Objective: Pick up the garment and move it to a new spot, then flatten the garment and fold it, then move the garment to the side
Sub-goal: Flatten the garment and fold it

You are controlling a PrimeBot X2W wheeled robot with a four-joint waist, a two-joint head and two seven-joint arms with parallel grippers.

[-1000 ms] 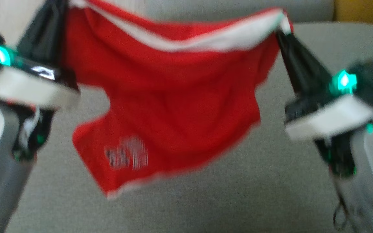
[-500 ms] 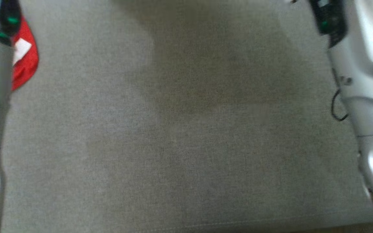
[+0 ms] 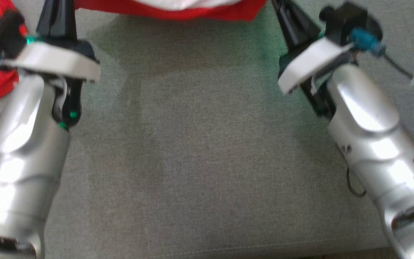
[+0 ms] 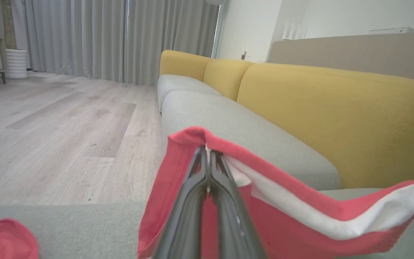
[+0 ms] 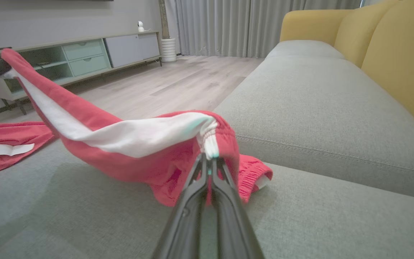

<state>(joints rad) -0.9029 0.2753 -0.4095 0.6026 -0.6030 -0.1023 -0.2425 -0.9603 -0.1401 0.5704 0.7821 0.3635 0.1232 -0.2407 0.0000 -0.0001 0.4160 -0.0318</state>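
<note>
**Both grippers hold a red garment stretched over a grey sofa seat**

The robot's two arms reach forward over a grey seat cushion (image 3: pixel 207 162). The left gripper (image 4: pixel 207 149) is clamped tight on one end of a red garment (image 5: pixel 131 158). The right gripper (image 5: pixel 210 156) is clamped tight on the other end, where a white elastic band gathers between its fingers.

The garment's top edge, red with a broad white band along it, runs from left to right between the two grippers and sags a little in the middle. This long axis lies across the robot's front, roughly parallel to the cushion's front edge. Each arm holds its own end, so neither is nearer than the other.

In the head view the cloth lies past the fingertips, at the far side of the cushion, toward the yellow backrest (image 4: pixel 336 118). The stretch of cushion between the arms and the front edge is bare. In the right wrist view the cloth hangs down from the pinched edge, and its lower folds touch the cushion just beside the right gripper.

A second red cloth (image 5: pixel 9 144) with a white patch lies crumpled near the cushion's left edge, apart from the held garment.

Flattening probably comes next. That would mean lowering both ends evenly with the top edge kept taut, so the hanging cloth spreads out flat.
</note>
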